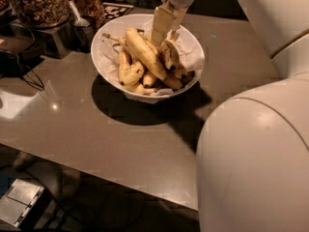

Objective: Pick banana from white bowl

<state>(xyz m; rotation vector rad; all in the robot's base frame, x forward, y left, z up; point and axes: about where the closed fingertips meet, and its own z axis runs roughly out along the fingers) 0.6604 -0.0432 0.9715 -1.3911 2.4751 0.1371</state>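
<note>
Nearest us bulges the robot's rounded white body [251,168]. Beyond it spreads the smooth grey counter [96,129], carrying the wide, round, paper-lined white bowl [101,62]. The curved yellow banana with brown blotches [169,54] lies in the bowl's right half, just beside the long, cleaner yellow banana [144,52]. The beige gripper [164,35] reaches down at its upper end, and we cannot tell whether it has clamped. We judge a firm hold near the stem and a straight lift best, leaving its neighbours undisturbed. Behind stands a clear jar of nuts [38,4].

Bruised yellow banana [170,53] among others in paper-lined white bowl [100,57], beside gripper [161,33].
</note>
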